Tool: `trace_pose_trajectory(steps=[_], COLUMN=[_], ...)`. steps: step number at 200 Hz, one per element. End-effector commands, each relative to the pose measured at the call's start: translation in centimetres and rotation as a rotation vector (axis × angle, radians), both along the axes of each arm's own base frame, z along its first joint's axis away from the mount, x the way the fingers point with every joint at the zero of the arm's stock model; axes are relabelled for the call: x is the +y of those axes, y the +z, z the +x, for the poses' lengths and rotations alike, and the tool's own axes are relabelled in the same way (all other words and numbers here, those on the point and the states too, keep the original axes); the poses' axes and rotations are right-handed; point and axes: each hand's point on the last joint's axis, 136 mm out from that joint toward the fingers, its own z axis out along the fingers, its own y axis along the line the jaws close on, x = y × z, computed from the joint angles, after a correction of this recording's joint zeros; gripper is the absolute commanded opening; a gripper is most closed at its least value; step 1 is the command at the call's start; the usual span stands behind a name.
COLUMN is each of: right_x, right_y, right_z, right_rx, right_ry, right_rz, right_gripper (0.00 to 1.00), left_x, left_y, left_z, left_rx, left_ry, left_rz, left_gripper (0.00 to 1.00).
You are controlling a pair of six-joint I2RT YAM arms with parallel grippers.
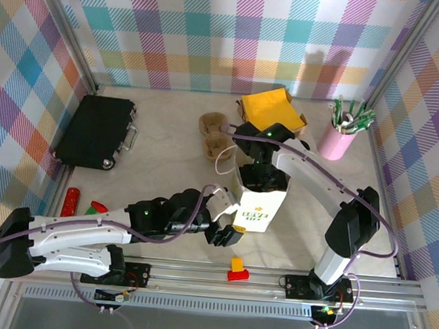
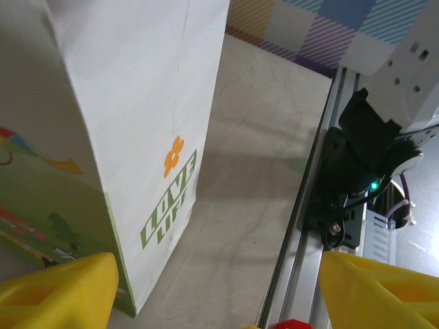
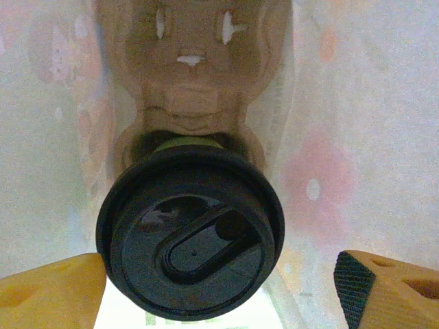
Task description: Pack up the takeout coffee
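The takeout coffee point(image 3: 191, 250) shows from above as a black lid with a sliver of green cup under it. It sits in a brown cardboard carrier point(image 3: 192, 75) inside the white paper bag point(image 1: 262, 208). My right gripper point(image 3: 219, 291) reaches down into the bag's mouth point(image 1: 263, 180) and is open: its left finger is at the lid's edge and its right finger stands apart from it. My left gripper point(image 2: 216, 298) is open beside the bag's lower corner point(image 2: 137, 103), close to the front rail, with nothing between its fingers point(image 1: 225, 228).
A black case point(image 1: 95, 132) lies at the left. Brown cup carriers point(image 1: 214, 137), a yellow napkin point(image 1: 265, 105) and a pink tumbler of sticks point(image 1: 337, 140) stand behind the bag. Small red pieces point(image 1: 70, 200) and a red-and-yellow block point(image 1: 237, 270) lie along the metal front rail point(image 2: 295, 226).
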Motion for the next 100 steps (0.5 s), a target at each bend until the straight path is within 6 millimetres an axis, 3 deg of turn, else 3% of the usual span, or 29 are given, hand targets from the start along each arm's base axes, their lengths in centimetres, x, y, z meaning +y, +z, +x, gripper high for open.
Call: trace_pose_trajectory(steps=[1, 72, 100], right_x=[-0.4, -0.1, -0.1], right_y=[2.3, 2.0, 1.8], right_z=[-0.2, -0.1, -0.1], right_rx=[-0.029, -0.022, -0.020], right_ry=[0.006, 0.001, -0.001], right_rz=[0.025, 0.025, 0.027], right_gripper=[0.87, 0.87, 0.87], left_x=[0.7, 1.8, 3.5], left_y=[1.6, 6.7, 8.3], left_z=[-0.2, -0.1, 2.7], left_rx=[0.012, 0.047, 0.148], left_ry=[0.019, 0.063, 0.230], left_rz=[-0.004, -0.078, -0.095], left_gripper=[0.77, 0.79, 0.79])
